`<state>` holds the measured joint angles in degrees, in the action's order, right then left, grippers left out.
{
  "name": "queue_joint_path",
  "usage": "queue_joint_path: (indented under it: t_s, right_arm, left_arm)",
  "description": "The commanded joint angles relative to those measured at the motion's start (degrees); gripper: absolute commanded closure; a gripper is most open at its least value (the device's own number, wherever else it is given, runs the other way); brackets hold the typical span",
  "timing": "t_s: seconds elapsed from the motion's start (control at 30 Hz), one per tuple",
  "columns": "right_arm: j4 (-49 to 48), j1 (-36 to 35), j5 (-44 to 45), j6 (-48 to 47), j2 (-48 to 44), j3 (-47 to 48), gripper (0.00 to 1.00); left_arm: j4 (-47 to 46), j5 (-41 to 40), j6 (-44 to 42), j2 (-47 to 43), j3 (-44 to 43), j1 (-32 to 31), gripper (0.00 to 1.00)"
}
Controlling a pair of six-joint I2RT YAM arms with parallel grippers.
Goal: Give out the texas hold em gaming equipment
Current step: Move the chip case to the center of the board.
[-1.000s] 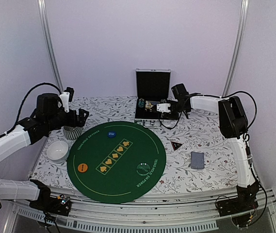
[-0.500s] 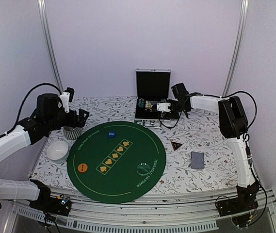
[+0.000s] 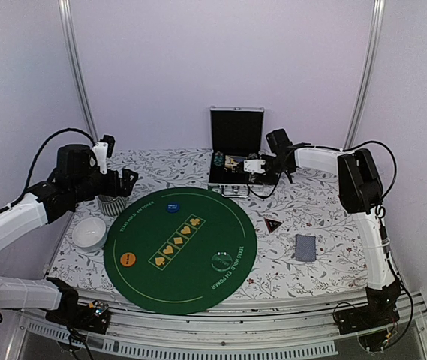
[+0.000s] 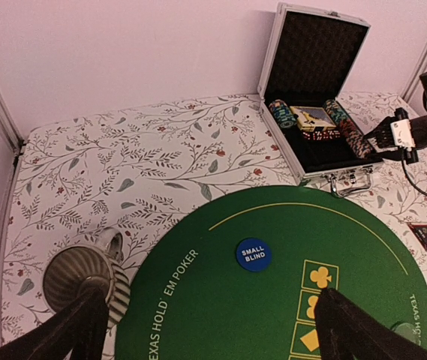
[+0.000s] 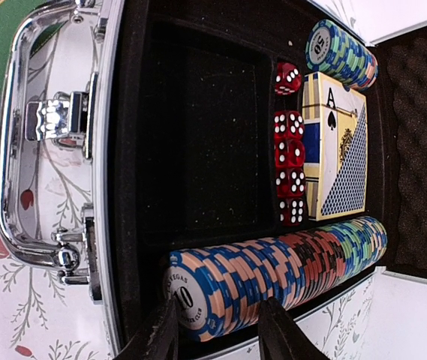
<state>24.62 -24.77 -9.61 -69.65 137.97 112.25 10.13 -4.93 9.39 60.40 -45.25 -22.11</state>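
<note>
The distribution is judged to be partly done. On the round green felt mat (image 3: 175, 289) three coin-sized discs are laid out: an orange one (image 3: 127, 259) near the left edge, a blue one marked "small blind" (image 3: 172, 208) towards the far side, and a whitish one (image 3: 221, 260) near the right edge. A small dark triangle with a red edge (image 3: 273, 223) is set on the floral-patterned desk (image 3: 311, 206) just off the mat's right edge. A grey-blue-backed deck of playing cards (image 3: 305, 247) is laid further right, apart from the mat.

No poker chips are seen on the mat or the desk. They are found in the open aluminium case (image 3: 236, 131) at the far side, as one long row of multicoloured chips (image 5: 273, 270) and a shorter row (image 5: 341, 52), beside red dice (image 5: 289, 169) and a boxed card pack (image 5: 337, 157).

The right claw (image 5: 219, 307) is held at the case, its fingers partly spread and placed on either side of the near end of the long row. Whether the chips are pinched cannot be told. The left claw (image 4: 211, 300) is spread wide and empty, hung above the left of the desk near the striped cup (image 4: 82, 274) and the white bowl (image 3: 89, 232).

The chips are judged to be the main share left to hand out, and the cards may remain to be dealt
</note>
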Motion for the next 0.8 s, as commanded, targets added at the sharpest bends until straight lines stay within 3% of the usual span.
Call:
queue_joint_path:
  t_s: [0.0, 0.4, 0.77]
  right_arm:
    - [4.9, -0.2, -1.8, 0.5, 2.8, 1.3, 0.61]
    - [12.8, -1.9, -5.5, -0.6, 0.5, 1.4, 0.68]
    - [6.1, -1.9, -0.1, -0.1, -0.6, 0.9, 0.66]
  left_arm:
    - [-1.0, 0.5, -0.5, -0.7, 0.6, 0.6, 0.02]
    - [-1.0, 0.5, -0.5, -0.8, 0.6, 0.6, 0.02]
    - [-0.9, 0.8, -0.5, -0.9, 0.7, 0.6, 0.02]
